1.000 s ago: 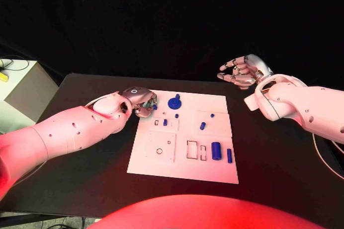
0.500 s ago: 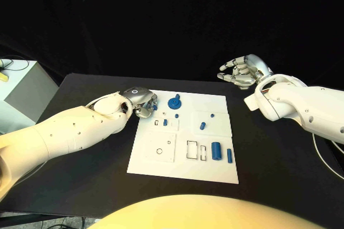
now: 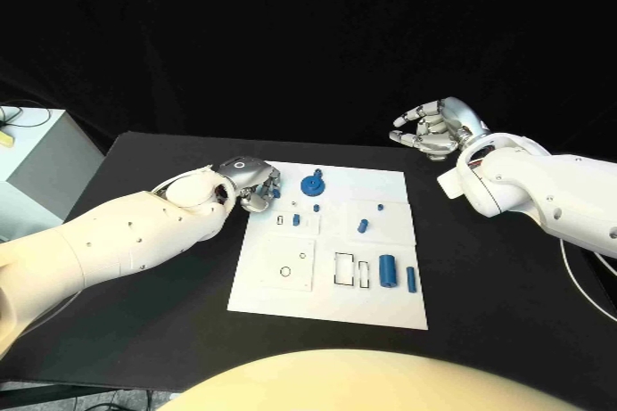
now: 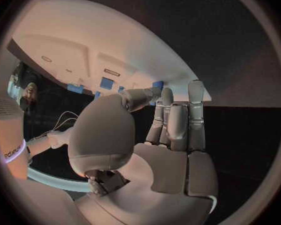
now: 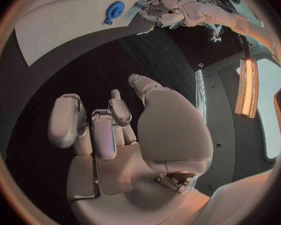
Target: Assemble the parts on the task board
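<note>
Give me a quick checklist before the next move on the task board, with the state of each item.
1. Left hand at the task board's far left corner: ok.
2. Left hand holding a part: cannot tell; its fingers are curled over the corner.
3. Right hand off the board, holding nothing: ok.
4. Round blue part near the far edge unobstructed: ok.
5. Large blue cylinder lying free on the board: ok.
6. All parts seated: not ok.

Matt white plastic-looking task board, smooth blue plastic-looking parts, matt black table, brushed silver metallic-looking hands on glossy white arm shells
</note>
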Robot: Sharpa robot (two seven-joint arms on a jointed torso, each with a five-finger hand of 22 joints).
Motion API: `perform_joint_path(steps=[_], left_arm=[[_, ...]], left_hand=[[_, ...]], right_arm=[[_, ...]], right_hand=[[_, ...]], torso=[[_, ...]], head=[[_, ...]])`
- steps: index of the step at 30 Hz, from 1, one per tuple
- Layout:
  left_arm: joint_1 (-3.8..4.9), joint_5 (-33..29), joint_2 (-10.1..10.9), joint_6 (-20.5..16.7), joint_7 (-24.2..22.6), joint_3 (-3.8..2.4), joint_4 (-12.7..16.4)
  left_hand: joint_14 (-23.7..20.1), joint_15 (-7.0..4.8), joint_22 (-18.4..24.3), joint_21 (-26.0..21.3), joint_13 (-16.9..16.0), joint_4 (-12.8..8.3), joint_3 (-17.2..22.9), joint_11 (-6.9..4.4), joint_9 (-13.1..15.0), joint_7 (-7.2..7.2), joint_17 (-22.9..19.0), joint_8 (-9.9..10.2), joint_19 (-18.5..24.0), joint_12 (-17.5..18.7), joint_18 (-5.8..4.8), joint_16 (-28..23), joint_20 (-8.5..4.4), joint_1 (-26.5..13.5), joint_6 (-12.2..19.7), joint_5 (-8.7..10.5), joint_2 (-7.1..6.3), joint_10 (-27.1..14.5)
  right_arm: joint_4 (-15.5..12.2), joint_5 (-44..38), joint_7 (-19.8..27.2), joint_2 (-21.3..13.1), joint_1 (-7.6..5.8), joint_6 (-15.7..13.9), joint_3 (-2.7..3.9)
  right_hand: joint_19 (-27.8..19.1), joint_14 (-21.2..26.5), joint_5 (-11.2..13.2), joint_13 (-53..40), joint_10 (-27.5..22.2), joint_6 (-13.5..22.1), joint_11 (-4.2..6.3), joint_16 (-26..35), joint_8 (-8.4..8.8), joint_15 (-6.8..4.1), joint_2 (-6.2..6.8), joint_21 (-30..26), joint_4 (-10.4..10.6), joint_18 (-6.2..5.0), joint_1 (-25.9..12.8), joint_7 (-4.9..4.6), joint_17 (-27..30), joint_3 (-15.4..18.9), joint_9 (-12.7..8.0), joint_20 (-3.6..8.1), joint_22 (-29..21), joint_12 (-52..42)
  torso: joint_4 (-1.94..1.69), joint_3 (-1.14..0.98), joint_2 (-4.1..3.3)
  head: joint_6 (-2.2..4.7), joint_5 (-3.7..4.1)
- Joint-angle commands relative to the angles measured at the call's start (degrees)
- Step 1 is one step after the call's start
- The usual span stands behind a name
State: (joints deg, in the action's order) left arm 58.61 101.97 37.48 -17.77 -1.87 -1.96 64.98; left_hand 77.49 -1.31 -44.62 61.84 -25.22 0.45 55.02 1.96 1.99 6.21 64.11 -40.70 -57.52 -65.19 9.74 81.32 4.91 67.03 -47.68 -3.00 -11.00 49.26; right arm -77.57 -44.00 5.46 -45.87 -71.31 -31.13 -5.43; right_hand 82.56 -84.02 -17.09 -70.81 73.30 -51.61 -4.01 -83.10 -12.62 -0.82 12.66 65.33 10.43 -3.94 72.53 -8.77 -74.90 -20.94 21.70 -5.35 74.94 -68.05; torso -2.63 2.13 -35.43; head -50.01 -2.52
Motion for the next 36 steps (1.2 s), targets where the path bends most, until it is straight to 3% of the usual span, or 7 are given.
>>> perform_joint_path(steps=[1, 36], left_arm=[[-0.17, 0.64, 0.03, -0.35, 0.62, 0.06, 0.11], [-0.23, 0.9, 0.21, -0.07, 1.9, 0.06, 0.08]], left_hand=[[-0.11, 0.09, 0.09, -0.4, -0.04, 0.06, -0.79, 0.12, 17.3, 0.16, 0.13, -0.25, 0.4, 0.34, 0.32, -0.19, -0.1, 0.16, 0.32, -0.17, -0.68, -0.06], [-0.25, 0.41, 0.91, -1.52, -0.48, 2.0, -4.9, 0.4, 16.58, 0.27, 0.18, 0.36, 0.59, 0.12, 0.37, -0.27, 0.26, 0.79, 1.29, -0.18, -4.07, -0.01]], right_arm=[[-0.04, -0.3, 0.63, -0.03, 0.03, 0.38, 0.02], [0.04, -0.3, 0.56, -0.02, 0.03, 0.35, 0.02]], right_hand=[[0.06, -2.58, -0.35, 0.02, 0.14, 0.33, 0.11, -0.05, -0.05, 0.41, -0.4, -0.25, 0.28, -0.73, 0.11, -0.04, -5.0, -0.11, 0.05, 0.0, 4.19, -0.04], [-0.01, -2.54, -0.34, 0.12, 0.04, 0.39, 0.1, 0.03, -0.1, 0.41, -0.39, -0.5, 0.33, -0.77, 0.11, -0.05, -4.9, -0.09, 0.05, 0.0, 4.1, 0.08]], torso=[[-0.04, 0.03, 0.0], [-0.01, 0.02, -0.01]], head=[[0.01, -0.04], [0.01, -0.04]])
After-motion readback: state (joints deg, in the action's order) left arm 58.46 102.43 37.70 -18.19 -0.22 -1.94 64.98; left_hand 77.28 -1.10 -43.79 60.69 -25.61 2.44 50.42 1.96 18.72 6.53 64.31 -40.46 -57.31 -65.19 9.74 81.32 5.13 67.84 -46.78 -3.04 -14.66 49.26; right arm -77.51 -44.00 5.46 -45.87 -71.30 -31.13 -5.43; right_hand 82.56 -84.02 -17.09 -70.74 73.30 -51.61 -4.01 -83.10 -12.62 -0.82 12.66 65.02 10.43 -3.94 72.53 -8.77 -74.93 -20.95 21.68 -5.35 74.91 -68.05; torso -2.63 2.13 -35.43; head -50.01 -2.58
